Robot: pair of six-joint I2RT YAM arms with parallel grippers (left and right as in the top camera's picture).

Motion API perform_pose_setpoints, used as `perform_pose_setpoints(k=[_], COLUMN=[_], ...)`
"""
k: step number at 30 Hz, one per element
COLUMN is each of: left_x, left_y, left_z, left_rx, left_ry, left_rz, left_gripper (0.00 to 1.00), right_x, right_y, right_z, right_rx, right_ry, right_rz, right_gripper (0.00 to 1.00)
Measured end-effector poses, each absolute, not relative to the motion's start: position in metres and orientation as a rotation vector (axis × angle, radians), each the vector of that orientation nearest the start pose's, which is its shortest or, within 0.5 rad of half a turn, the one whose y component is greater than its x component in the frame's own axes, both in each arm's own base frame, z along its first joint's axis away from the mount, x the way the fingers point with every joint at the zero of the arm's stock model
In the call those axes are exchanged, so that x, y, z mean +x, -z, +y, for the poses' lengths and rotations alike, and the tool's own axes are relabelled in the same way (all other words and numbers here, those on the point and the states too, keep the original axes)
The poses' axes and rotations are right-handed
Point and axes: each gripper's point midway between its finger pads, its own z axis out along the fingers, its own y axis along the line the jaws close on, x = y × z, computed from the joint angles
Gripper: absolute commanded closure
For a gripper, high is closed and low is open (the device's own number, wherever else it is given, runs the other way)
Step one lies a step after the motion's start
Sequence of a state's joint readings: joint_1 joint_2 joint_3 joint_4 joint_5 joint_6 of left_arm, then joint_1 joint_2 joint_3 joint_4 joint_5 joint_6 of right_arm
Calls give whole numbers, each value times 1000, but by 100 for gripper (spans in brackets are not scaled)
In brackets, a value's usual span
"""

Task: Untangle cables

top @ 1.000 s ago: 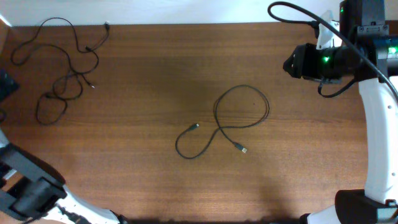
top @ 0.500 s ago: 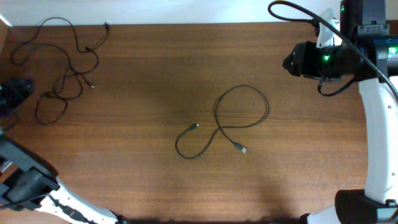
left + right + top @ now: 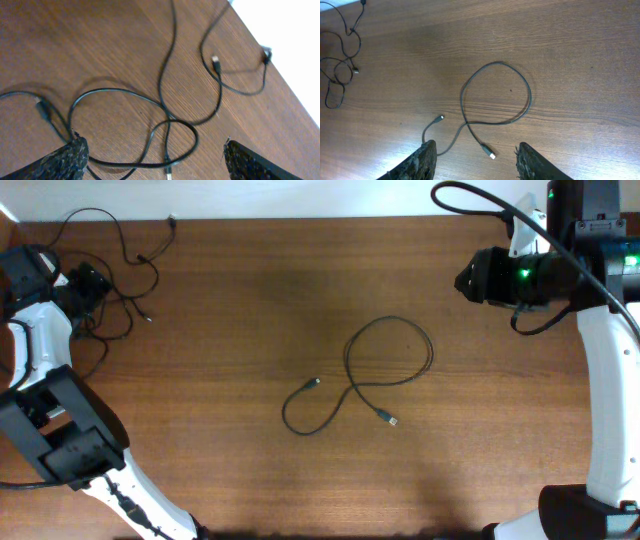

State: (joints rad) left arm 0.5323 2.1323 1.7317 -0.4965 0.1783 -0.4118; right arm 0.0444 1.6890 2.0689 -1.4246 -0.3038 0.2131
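Overhead: the wooden surface fills the frame. Landmark is the lone cable, one round loop plus a curved tail, lying flat mid-surface and touching nothing else.

My right arm runs along the edge right of the lone cable. The right pincer sits up and to the right of the loop, well apart from it. In the right wrist view its fingers are spread with nothing between them, and the lone cable lies on the wood ahead of the tips.

My left arm is far left of the lone cable. The left pincer is over the tangled cables, which lie far left of the lone cable and further up, well apart from it. In the left wrist view the pincer is spread wide, one tip on each side of the overlapping loops, with strands crossing on the wood between them. It is gripping nothing. One strand runs right beside one tip; I can't tell if they touch.

Small stuff: the tail plug lies at the lone cable's lower-left end. The inner plug lies just below its loop. A silvery tangle plug lies flat on the wood.
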Motion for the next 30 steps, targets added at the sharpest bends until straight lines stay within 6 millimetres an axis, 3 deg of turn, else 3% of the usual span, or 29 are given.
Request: perform_pose_setpoints(k=[4,10,21,23,24,25,27,30], left_x=[496,488,485,480,476,474,472,466], left_y=[-99,-59,-51,-40,-28,-22,-19,-13], left_z=[262,258,243,236,232,231,231,233], left_rx=[-1227,-1473,-1644,-1680,-1715,-1733,-1747,-1773], left_ry=[202,265,393,408,414,415,401,356], left_rz=[2159,2130,2080,2109,2133,2142,2149,2158], left_gripper=[11,8,10,16,27,30,37,56], right_x=[373,373,373,373,373,373,373,372], right_y=[-316,-316,-316,-316,-316,-316,-316,-316], right_z=[68,68,68,68,68,68,68,68], right_rx=[113,114,113,113,113,113,113,114], right_ry=[-488,-488,-488,-488,-488,-488,-488,-488], right_rz=[2618,2618,2618,2618,2618,2618,2620,2622], right_gripper=[48,48,48,48,48,48,48,48])
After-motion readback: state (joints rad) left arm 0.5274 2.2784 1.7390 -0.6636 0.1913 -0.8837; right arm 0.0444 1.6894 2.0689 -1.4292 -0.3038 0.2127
